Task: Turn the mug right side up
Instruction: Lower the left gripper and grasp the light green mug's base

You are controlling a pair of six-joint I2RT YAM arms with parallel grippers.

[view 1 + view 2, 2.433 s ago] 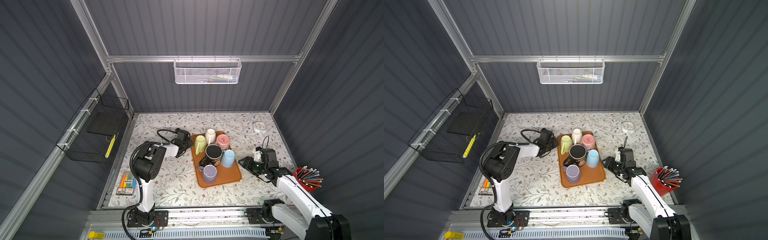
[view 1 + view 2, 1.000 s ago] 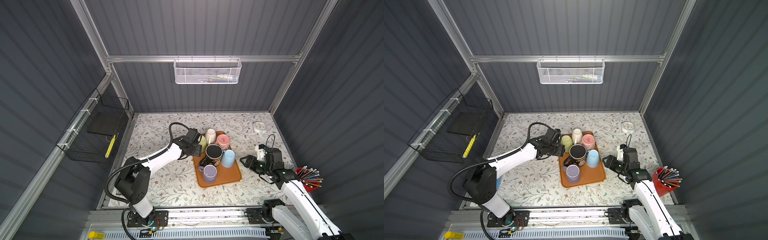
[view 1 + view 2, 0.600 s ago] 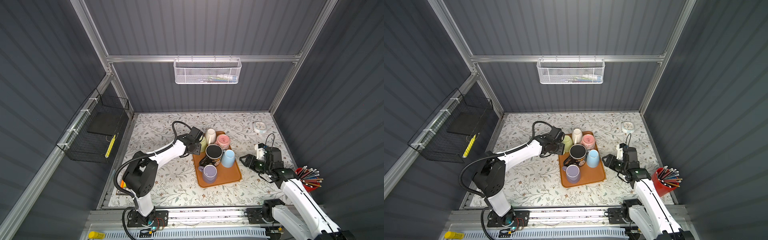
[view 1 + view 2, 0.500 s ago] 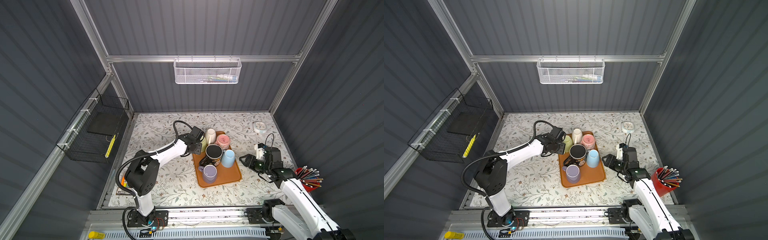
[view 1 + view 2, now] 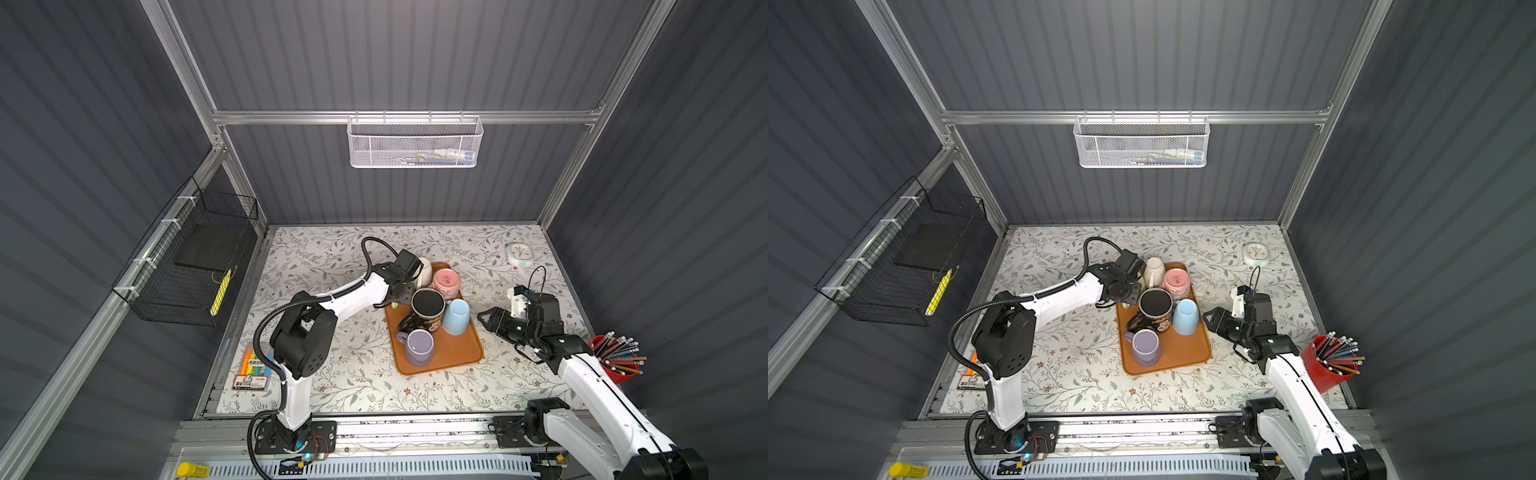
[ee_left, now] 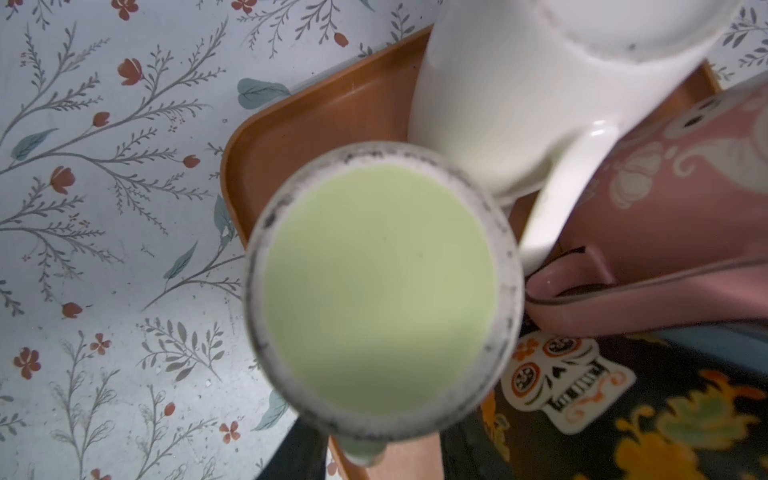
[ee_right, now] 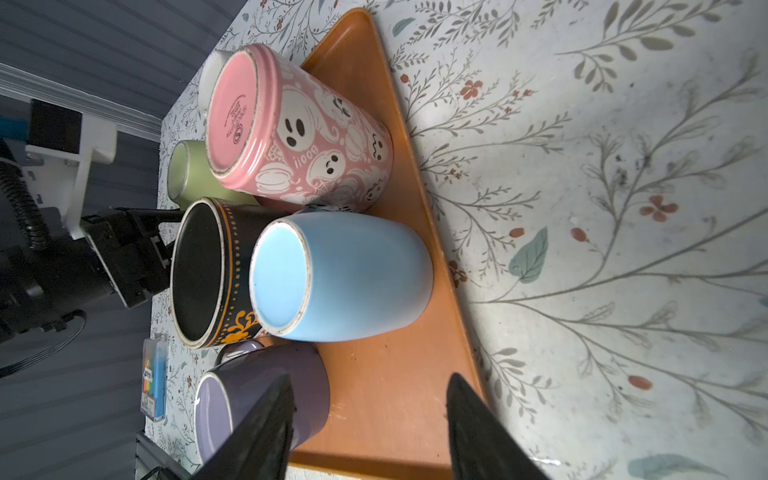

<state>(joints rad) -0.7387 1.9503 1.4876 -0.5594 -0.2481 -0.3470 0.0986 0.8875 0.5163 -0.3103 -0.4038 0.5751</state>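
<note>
- Six mugs stand bottom up on one orange tray: a green mug, a white mug, a pink mug, a black mug, a blue mug and a purple mug.
- Around them are one flowered table, one small pale clock, one red cup of pencils and one pack of markers. One white mesh basket and one black wire basket hang on the walls.
- The mugs are glossy glazed ceramic, with bare, scuffed rings round their bases.
- The pink mug bears white ghosts and pumpkins, the black one orange patterns and a skull, and the blue one is barrel-shaped.
- The tray is smooth, with rounded corners and a low raised rim.
- The green mug sits at the tray's far left corner, just beside the white and black mugs.
- The left claw is right at the green mug. Its wrist camera looks onto the mug's base, and one dark finger shows on each side of the handle. The claw does not grip the mug.
- The right claw is spread apart with nothing between its fingers. It is at the tray's right edge, near the blue and purple mugs.
</note>
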